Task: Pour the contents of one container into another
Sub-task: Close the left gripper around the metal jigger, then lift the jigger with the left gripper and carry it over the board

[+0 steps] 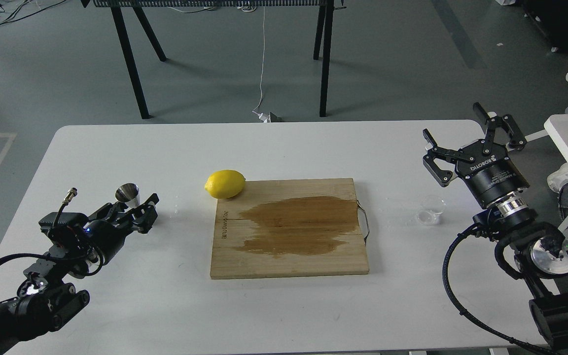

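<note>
Clear cup upright on bench, just beside right gripper, fingers spread wide, empty. Steel jigger upright far left, touching or just behind left gripper; fingers' state impossible to tell. Well apart, presumably one per arm.

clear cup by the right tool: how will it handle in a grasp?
The cup looks thin-walled and tiny, so it is probably very light and may skid if nudged. A hard pinch might deform it. Its clear, smooth wall could be slippery.
</note>
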Tool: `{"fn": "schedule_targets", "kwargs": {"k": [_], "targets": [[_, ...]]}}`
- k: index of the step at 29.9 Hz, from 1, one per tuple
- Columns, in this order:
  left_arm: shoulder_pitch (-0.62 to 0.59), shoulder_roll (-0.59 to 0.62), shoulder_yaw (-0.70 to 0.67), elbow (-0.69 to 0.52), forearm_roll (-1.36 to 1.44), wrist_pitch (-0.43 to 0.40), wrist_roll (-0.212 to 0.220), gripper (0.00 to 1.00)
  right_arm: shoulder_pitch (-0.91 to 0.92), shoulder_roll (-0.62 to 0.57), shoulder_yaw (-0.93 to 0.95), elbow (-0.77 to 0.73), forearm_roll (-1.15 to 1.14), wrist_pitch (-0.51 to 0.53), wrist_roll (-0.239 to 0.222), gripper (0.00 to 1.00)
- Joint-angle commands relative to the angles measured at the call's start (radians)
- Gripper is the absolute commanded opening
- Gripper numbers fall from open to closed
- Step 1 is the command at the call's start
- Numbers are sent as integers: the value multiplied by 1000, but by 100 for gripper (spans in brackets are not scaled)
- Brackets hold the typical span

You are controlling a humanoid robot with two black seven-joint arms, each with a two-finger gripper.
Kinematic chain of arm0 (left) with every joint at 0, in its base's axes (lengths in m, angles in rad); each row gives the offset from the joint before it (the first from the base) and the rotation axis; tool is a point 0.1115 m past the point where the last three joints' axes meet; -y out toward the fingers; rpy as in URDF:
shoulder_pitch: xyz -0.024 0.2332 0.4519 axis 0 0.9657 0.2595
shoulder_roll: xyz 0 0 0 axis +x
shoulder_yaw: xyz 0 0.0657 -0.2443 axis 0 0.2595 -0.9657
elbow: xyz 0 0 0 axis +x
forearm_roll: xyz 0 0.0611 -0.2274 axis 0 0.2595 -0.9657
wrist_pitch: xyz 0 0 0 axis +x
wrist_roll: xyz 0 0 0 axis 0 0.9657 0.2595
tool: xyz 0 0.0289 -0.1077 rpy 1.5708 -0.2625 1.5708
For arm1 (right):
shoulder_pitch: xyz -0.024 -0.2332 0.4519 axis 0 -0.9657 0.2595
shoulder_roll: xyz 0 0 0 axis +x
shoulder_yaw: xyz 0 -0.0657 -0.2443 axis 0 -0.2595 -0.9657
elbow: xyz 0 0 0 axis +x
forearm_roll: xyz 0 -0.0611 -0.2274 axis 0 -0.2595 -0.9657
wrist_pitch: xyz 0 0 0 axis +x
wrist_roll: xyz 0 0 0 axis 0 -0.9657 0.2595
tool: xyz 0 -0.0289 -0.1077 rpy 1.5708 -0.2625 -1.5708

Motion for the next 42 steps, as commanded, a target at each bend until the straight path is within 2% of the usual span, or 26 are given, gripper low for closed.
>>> {"fn": "schedule_targets", "kwargs": {"k": [1, 5, 8, 13, 22, 31, 35, 37, 42], "targets": [[-2, -2, 17, 8, 2, -1, 0, 51, 0, 0, 0, -2, 0, 0, 0, 99], [-29, -4, 100, 46, -5, 1, 0, 38, -2, 2, 0, -2, 0, 0, 0, 99], [-31, -8, 109, 70, -5, 2, 0, 30, 0, 2, 0, -3, 0, 0, 0, 99], [-34, -8, 109, 70, -7, 7, 0, 25, -2, 2, 0, -3, 0, 0, 0, 99], [-37, -7, 109, 70, -7, 11, 0, 8, -2, 2, 0, -5, -2, 0, 0, 99], [-86, 38, 109, 19, -8, 12, 0, 7, 2, 0, 0, -5, 0, 0, 0, 99], [-155, 132, 106, -99, -13, 1, 0, 7, 9, -37, -5, -20, 0, 0, -2, 99], [-210, 191, 103, -175, -15, -39, 0, 7, 14, -60, -6, -35, 0, 0, -2, 99], [-314, 219, 101, -288, -13, -111, 0, 7, 12, -139, -20, -41, 14, 0, -3, 99]]}}
